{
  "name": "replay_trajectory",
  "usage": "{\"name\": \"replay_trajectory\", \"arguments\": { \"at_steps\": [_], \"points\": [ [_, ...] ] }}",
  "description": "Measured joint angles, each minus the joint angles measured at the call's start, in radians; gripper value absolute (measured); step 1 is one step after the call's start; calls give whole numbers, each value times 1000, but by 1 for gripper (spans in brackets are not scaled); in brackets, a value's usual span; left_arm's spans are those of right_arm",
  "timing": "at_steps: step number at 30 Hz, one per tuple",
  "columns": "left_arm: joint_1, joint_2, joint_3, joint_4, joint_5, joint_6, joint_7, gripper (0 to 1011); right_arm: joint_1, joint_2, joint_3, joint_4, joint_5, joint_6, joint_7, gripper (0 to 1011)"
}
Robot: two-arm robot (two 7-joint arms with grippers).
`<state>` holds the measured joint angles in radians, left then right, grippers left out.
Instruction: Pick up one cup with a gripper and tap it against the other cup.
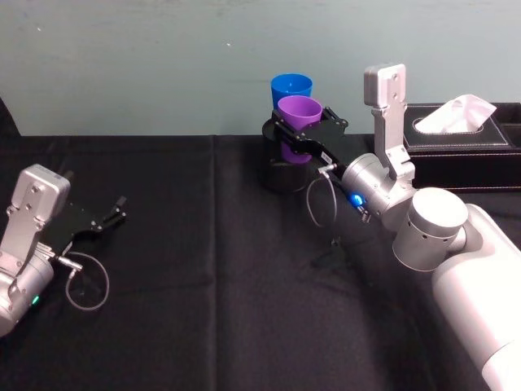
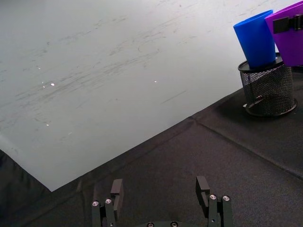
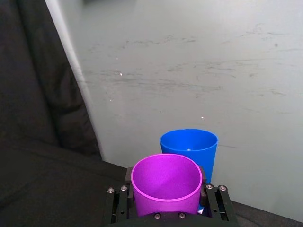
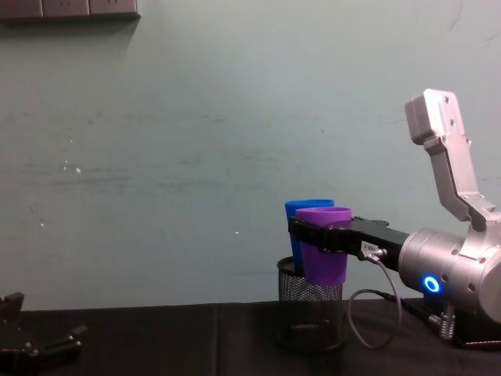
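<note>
The black mesh pen holder point(image 2: 267, 92) stands on the black tablecloth point(image 1: 203, 285), with the empty blue cup point(image 3: 189, 144) upright on top of it. The purple cup point(image 3: 165, 184), also empty, hangs upright just beside the blue one, its base near the holder's top. I cannot tell whether the cups touch. The right gripper point(image 1: 303, 127) has its jaws clamped on the purple cup's sides below the rim. The left gripper point(image 2: 159, 189) sits low at the table's left, jaws spread and empty.

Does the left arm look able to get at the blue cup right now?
Probably yes. The left gripper sits open far to the side, and the side of the blue cup facing it is uncovered above the mesh holder; the right gripper holds the purple cup on its right side.
</note>
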<state>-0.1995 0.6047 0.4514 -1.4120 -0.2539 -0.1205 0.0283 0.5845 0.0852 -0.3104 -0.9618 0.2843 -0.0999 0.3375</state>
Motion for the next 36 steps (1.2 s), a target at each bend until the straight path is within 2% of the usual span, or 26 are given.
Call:
{"name": "replay_trajectory", "arguments": {
  "at_steps": [36],
  "points": [
    [0,0,0,0,0,0,0,1000,0,0,0,0,0,0,0,734]
  ]
}}
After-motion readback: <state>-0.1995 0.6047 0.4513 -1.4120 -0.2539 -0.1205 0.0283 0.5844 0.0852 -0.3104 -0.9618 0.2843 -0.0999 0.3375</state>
